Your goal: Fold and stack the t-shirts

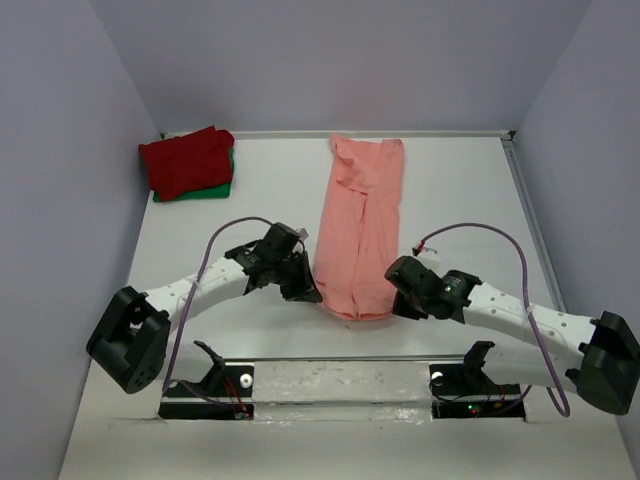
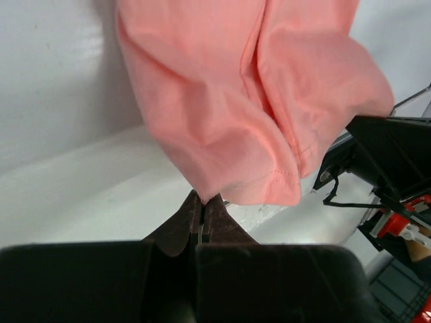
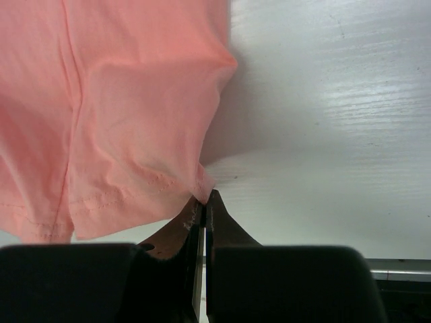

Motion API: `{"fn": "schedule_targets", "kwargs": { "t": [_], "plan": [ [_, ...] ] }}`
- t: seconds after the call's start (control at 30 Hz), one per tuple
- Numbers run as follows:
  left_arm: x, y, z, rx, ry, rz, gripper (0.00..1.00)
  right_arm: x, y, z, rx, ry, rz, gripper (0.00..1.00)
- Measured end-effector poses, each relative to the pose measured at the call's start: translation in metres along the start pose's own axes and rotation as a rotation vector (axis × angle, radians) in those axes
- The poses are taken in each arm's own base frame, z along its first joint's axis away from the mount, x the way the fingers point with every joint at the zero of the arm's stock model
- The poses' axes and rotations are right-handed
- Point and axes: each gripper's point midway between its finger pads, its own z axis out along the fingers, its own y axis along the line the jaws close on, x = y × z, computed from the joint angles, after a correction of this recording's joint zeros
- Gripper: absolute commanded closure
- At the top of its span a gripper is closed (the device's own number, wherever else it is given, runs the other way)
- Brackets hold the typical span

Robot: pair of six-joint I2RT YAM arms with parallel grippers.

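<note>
Mid-scene, near to far: long salmon-pink cloth t-shirt (image 1: 360, 225), folded lengthwise. Left gripper (image 2: 202, 208), right gripper (image 3: 204, 205): each pinching a near hem corner. Step: crosswise fold; next, probably carry hem far, evenly.

White table (image 1: 262, 192) bears pink shirt (image 1: 360, 230) and, seemingly, green shirt (image 1: 222, 187).

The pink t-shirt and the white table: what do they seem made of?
The pink t-shirt looks like soft matte cloth, probably cotton: it drapes in folds and has a stitched hem. The table looks like hard white board with slight sheen, perhaps painted or laminated wood: faint grain lines show close up.
</note>
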Motion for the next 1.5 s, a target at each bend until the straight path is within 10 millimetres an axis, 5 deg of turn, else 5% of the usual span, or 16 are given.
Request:
{"fn": "schedule_targets", "kwargs": {
  "t": [0.37, 0.6, 0.9, 1.23, 1.5],
  "plan": [
    [-0.049, -0.032, 0.009, -0.044, -0.04, 0.132, 1.0, -0.029, 0.022, -0.005, 0.038, -0.065, -0.091, 1.0],
    [-0.081, -0.049, 0.015, -0.071, -0.064, 0.183, 1.0, -0.078, 0.045, -0.005, 0.084, -0.149, -0.136, 1.0],
    [-0.144, -0.06, 0.012, -0.099, -0.126, 0.196, 1.0, -0.153, 0.023, 0.012, 0.201, -0.218, -0.161, 1.0],
    [-0.224, -0.062, 0.02, -0.134, -0.162, 0.2, 1.0, -0.189, 0.038, 0.045, 0.208, -0.184, -0.277, 1.0],
    [-0.25, -0.059, 0.039, -0.149, -0.13, 0.208, 1.0, -0.214, 0.04, 0.058, 0.195, -0.176, -0.293, 1.0]
  ]
}}
